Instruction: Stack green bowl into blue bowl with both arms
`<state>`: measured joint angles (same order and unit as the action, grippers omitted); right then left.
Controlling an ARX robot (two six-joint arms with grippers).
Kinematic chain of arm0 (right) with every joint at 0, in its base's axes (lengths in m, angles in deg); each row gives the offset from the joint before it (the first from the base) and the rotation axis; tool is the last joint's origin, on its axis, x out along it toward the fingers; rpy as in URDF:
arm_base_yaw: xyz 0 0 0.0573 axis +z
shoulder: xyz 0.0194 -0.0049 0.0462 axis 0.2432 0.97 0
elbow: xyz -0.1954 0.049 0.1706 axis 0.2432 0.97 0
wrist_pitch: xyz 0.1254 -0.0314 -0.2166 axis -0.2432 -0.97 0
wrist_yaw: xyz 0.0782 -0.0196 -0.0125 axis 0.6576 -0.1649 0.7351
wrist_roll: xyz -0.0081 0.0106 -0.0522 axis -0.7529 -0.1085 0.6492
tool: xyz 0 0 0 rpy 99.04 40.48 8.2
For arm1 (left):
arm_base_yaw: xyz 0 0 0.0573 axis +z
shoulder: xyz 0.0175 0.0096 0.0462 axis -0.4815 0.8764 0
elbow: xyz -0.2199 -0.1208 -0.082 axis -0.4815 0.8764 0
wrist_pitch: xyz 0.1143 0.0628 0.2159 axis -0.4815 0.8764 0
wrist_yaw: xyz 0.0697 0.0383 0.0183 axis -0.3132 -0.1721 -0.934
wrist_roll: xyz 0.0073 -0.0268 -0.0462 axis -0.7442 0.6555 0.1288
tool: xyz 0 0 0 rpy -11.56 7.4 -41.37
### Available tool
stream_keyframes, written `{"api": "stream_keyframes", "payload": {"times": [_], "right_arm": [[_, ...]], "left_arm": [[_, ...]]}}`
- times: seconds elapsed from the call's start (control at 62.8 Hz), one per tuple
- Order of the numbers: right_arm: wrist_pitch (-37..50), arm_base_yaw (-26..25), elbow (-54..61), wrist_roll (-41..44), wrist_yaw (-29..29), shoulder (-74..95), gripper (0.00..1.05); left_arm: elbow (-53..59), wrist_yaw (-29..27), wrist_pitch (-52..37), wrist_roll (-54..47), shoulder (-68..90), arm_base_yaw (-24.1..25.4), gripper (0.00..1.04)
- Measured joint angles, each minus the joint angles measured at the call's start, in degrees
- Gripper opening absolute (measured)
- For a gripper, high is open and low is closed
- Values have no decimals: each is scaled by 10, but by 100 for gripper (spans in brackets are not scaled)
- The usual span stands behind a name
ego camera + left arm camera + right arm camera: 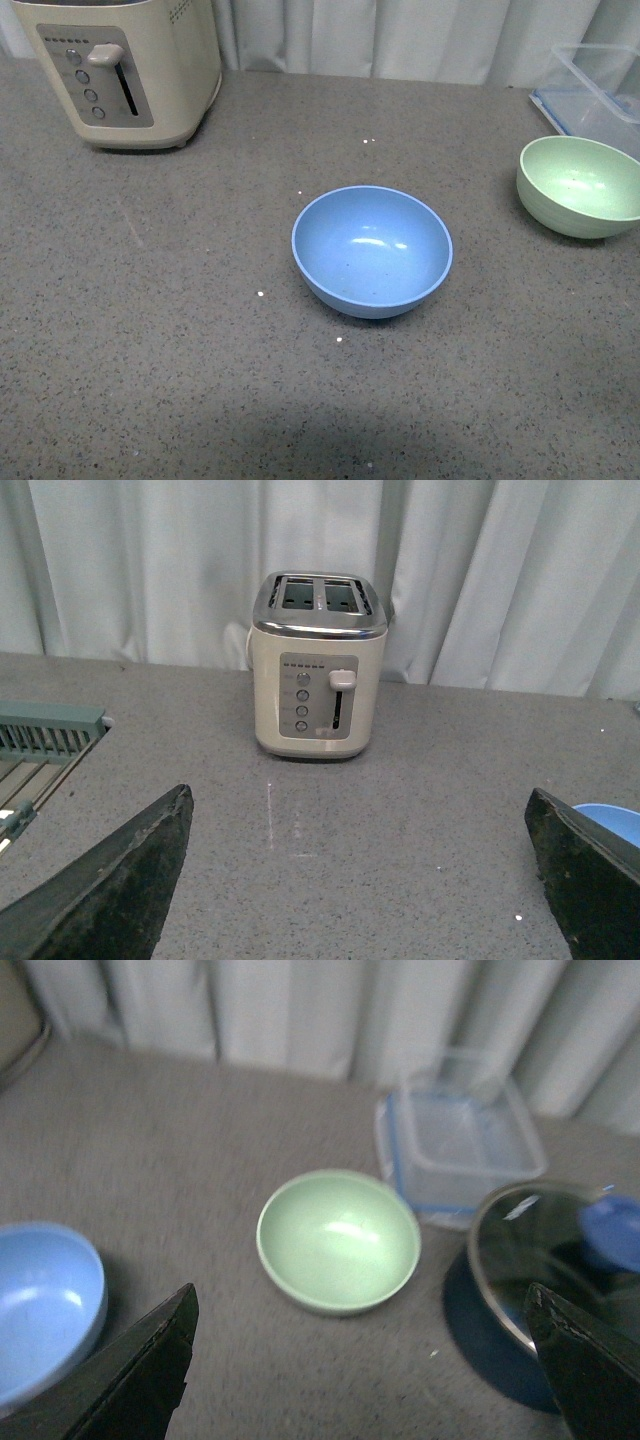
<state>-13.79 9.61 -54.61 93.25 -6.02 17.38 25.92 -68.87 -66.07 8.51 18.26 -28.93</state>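
The blue bowl [371, 249] stands empty and upright in the middle of the grey counter. At the right edge sits the green bowl [581, 186], also empty and upright. Neither arm shows in the front view. In the right wrist view my right gripper [360, 1360] is open, with the green bowl [338, 1239] ahead of the gap between its fingers and the blue bowl [42, 1305] off to one side. My left gripper [360, 875] is open over bare counter, and only a sliver of the blue bowl [612, 815] peeks past one finger.
A cream toaster [125, 65] stands at the back left, also seen as the toaster [318, 665] ahead of the left gripper. A clear plastic container [600, 85] sits behind the green bowl. A glass lid on a dark pot [555, 1255] lies beside it. A grey-green rack [45, 735] borders the counter.
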Motion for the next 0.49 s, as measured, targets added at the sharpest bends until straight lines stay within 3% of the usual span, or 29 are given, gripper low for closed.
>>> {"api": "stream_keyframes", "payload": {"times": [0.159, 0.351, 0.494], "right_arm": [[-111, -7, -107, 122, 60, 193, 96], [-132, -3, -204, 232, 50, 331, 96], [-169, 5, -253, 283, 74, 401, 96]], "left_arm": [[0, 0, 0, -1, 0, 0, 98], [0, 0, 0, -2, 0, 0, 98], [0, 0, 0, -2, 0, 0, 98]]}}
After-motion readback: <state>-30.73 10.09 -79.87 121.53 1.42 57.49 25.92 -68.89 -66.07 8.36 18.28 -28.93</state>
